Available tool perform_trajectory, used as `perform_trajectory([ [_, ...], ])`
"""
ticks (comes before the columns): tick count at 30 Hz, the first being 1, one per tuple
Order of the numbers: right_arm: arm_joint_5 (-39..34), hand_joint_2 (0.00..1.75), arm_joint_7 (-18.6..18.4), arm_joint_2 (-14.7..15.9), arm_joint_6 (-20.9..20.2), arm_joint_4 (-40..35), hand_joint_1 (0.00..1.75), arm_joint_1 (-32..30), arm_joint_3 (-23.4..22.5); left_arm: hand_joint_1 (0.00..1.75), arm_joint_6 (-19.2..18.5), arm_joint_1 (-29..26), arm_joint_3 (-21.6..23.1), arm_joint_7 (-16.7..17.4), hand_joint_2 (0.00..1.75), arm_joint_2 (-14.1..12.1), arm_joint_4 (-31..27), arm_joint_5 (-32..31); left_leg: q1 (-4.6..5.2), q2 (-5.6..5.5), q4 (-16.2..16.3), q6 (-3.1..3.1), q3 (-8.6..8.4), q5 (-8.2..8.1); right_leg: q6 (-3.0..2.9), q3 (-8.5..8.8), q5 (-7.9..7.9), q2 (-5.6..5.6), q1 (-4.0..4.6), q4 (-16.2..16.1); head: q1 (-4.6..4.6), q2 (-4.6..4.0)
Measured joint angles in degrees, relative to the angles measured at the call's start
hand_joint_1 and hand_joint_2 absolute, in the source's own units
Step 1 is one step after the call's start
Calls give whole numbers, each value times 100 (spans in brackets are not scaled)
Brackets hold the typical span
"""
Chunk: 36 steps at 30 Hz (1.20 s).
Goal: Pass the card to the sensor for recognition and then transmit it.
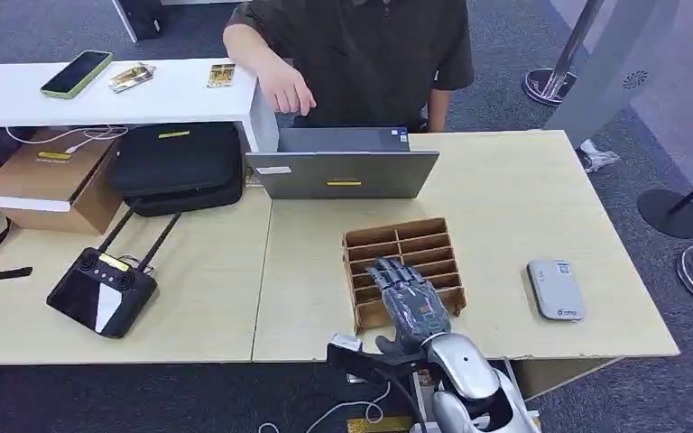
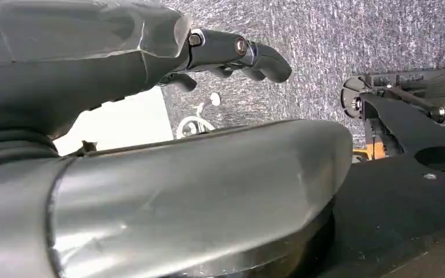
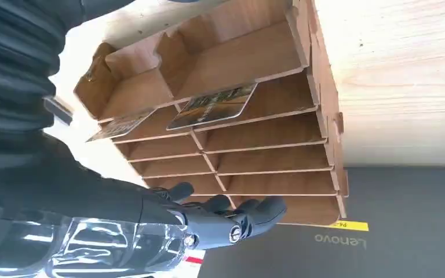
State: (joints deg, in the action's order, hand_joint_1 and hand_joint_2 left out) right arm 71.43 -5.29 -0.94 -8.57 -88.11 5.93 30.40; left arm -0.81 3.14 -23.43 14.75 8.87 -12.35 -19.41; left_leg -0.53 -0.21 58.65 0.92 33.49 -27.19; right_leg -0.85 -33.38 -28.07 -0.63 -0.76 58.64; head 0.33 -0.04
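Right hand over the rack, card not yet grasped.

Head view: I see my right hand released above the wooden rack; the sensor lies at three o'clock. Left wrist view: left hand hangs, fingers loosely curled, grasping nothing. Right wrist view alone shows the card flat in a slot, short of my fingertips.

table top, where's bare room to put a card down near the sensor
Bare wood lies between the wooden rack and the grey sensor, and beyond the sensor toward the far edge. Crowded: the right hand over the rack, with the laptop behind.
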Motion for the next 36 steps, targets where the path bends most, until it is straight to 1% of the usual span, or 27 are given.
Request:
perform_trajectory([
  [17, -2, 175, 4, 0, 7, 17, 0, 0, 4, 0, 18, -2, -74, 4, 0, 66, 2, -4, 0, 0, 0, 0, 0, 0, 0, 0, 0, 0, 0, 0, 0, 0],
  [18, -2, 175, 4, 0, 7, 15, 3, -1, 4, 0, 20, -3, -76, 4, 0, 79, 2, -4, 0, 0, 0, 0, 0, 0, 0, 0, 0, 0, 0, 0, 0, 0],
  [20, 0, 175, 2, 0, 5, 13, 106, -4, 4, 0, 22, -3, -76, 4, 0, 92, 2, -4, 0, 0, 0, 0, 0, 0, 0, -1, 0, 0, 0, 0, 2, 0],
  [21, 6, 175, -2, 0, 4, 13, 129, -7, 4, 0, 22, -3, -76, 4, 0, 98, 2, -4, 0, 0, 0, 0, 0, 0, 0, -1, 0, 0, 0, 0, 0, 0],
  [22, 13, 175, -2, 0, 2, 13, 138, -9, 4, 0, 26, -4, -77, 4, 0, 109, 2, -4, 0, 0, 0, 0, 0, 0, 0, -1, 0, 0, 0, 0, 0, 0],
  [25, 70, 175, -18, 0, -2, 13, 127, -14, 4, 0, 55, -4, -79, 4, 0, 122, 4, -4, 0, 0, 0, 0, 0, 0, 0, -1, 0, 0, 0, 0, 0, 0],
  [26, 83, 175, -17, 0, -2, 13, 129, -19, 4, 0, 79, -4, -79, 4, 0, 127, 4, -4, 0, 0, 0, 0, 0, 0, 0, -1, 0, 0, 0, 0, 0, 0],
  [27, 98, 175, -17, 0, -2, 13, 124, -24, 4, 0, 81, -4, -79, 4, 0, 133, 4, -4, 0, 0, 0, 0, 0, 0, 0, -1, 0, 0, 0, 0, 0, 0],
  [28, 112, 175, -18, 0, -2, 13, 126, -30, 4, 0, 85, -4, -81, 4, 0, 140, 4, -4, 0, 0, 0, 0, 0, 0, 0, -1, 0, 0, 0, 0, 0, 0],
  [30, 118, 175, -17, 0, -2, 13, 124, -35, 4, 0, 85, -5, -81, 4, 0, 142, 4, -4, 0, 0, 0, 0, 0, 0, 0, -1, 0, 0, 0, 0, 0, 0],
  [31, 118, 175, -15, 0, -2, 13, 129, -37, 4, 0, 85, -5, -81, 4, 0, 142, 4, -4, 0, 0, 0, 0, 0, 0, 0, -1, 0, 0, 0, 0, 0, 0],
  [36, 116, 175, 28, 0, 7, -4, 133, -45, 4, 0, 68, -6, -83, 4, 0, 140, 18, -4, 0, 0, 0, 0, -1, 0, 0, -1, 0, 0, 0, 0, 0, 0],
])
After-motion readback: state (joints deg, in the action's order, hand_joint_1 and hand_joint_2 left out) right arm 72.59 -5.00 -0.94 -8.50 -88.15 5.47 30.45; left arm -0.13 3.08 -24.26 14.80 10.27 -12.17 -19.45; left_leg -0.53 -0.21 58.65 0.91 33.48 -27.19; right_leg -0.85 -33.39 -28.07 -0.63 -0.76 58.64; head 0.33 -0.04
